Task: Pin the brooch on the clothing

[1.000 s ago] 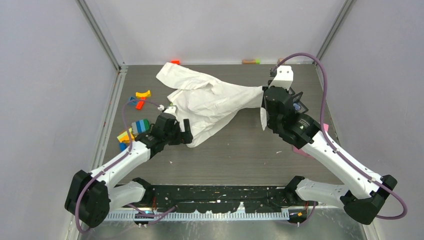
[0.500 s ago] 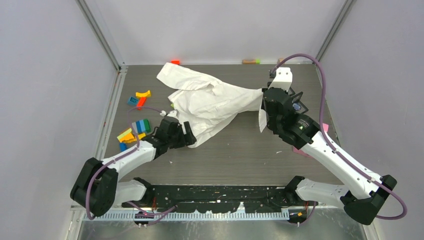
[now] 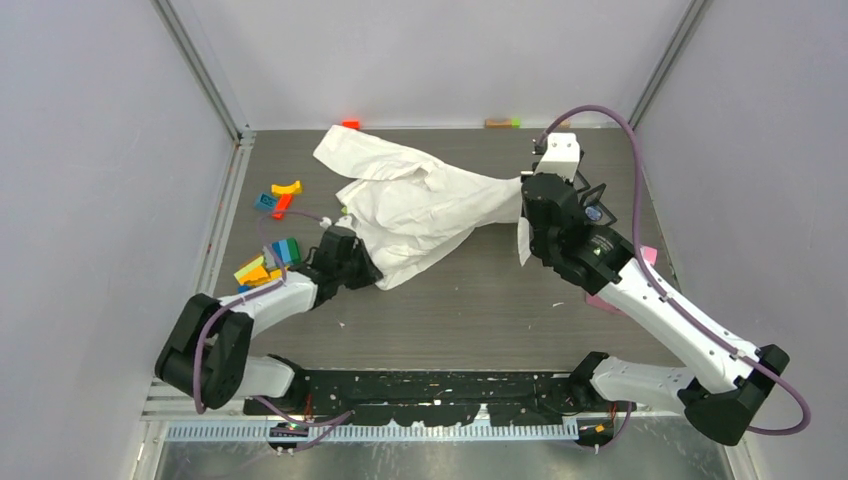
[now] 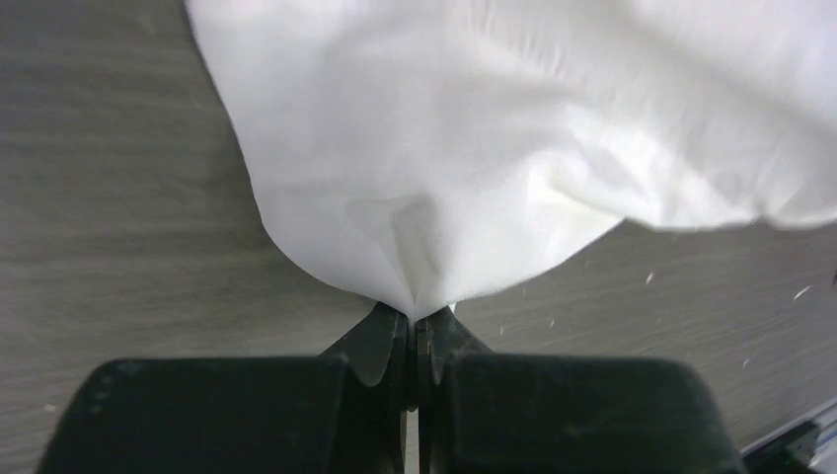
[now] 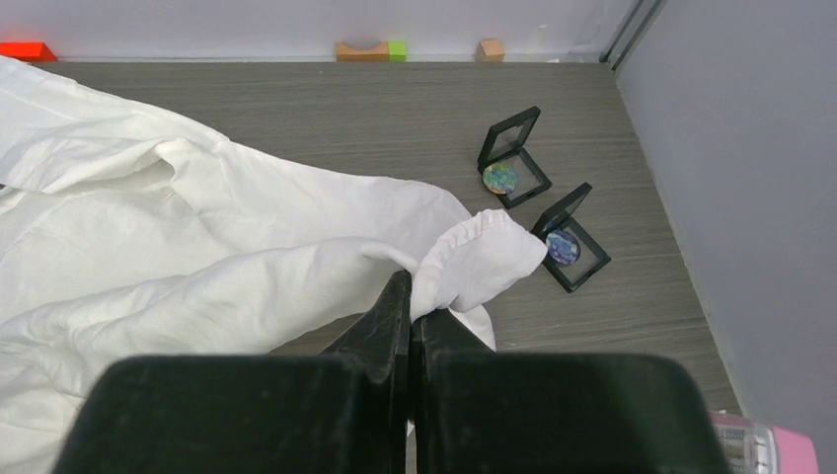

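Observation:
The clothing [image 3: 420, 205], a white shirt, lies crumpled across the middle of the table and is stretched between both arms. My left gripper [image 3: 372, 275] is shut on its near lower edge; in the left wrist view the clothing [image 4: 494, 148] bunches into a pinch at the left gripper [image 4: 416, 316]. At the right, my right gripper [image 3: 524, 200] is shut on a hemmed end of the clothing [image 5: 197, 267], which curls over the right gripper [image 5: 410, 296]. A greenish brooch [image 5: 500, 178] and a bluish brooch [image 5: 563, 247] sit in open black boxes beyond.
Coloured blocks [image 3: 268, 265] lie at the table's left side, with more [image 3: 284, 192] farther back. An orange block [image 3: 350, 124] and small blocks [image 3: 503, 122] sit against the back wall. A pink object [image 3: 650, 255] lies by the right arm.
My left gripper has closed on the shirt's near edge, and the left arm has drawn lower and nearer. The right arm has barely shifted and keeps its hold.

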You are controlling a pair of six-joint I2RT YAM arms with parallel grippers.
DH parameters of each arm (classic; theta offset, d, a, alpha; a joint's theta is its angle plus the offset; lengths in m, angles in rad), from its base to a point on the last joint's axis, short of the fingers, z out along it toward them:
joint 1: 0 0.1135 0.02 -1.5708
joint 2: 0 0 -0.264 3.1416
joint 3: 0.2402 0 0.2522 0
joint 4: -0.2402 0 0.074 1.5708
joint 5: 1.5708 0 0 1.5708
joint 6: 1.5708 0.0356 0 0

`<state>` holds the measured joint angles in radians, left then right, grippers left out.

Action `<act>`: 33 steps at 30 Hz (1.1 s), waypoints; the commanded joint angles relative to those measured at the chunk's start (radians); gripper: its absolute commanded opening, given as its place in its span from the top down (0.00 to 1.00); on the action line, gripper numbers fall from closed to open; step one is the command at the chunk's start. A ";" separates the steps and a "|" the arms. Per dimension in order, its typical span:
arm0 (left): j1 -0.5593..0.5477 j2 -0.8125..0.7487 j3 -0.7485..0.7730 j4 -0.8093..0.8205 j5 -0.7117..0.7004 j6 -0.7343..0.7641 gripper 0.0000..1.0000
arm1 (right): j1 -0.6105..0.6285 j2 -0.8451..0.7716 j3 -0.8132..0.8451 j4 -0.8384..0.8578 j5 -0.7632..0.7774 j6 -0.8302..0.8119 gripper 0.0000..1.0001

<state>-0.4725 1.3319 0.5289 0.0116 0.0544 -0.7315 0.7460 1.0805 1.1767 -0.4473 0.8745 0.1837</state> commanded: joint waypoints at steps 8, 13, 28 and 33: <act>0.341 -0.169 0.660 -0.265 0.219 0.152 1.00 | 0.000 0.016 0.412 0.163 0.034 -0.235 1.00; 0.375 -0.113 1.126 -0.491 0.328 0.250 1.00 | 0.001 -0.029 0.546 0.243 -0.071 -0.287 1.00; 0.374 -0.149 1.590 -0.656 0.337 0.335 1.00 | 0.001 -0.237 0.576 0.209 -0.321 -0.229 1.00; 0.374 -0.105 1.555 -0.685 0.328 0.356 1.00 | 0.001 -0.211 0.531 0.240 -0.196 -0.273 1.00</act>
<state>-0.1047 1.1736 2.1059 -0.6338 0.4160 -0.4137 0.7490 0.8349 1.7363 -0.2569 0.5652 -0.0513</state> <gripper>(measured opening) 0.023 0.029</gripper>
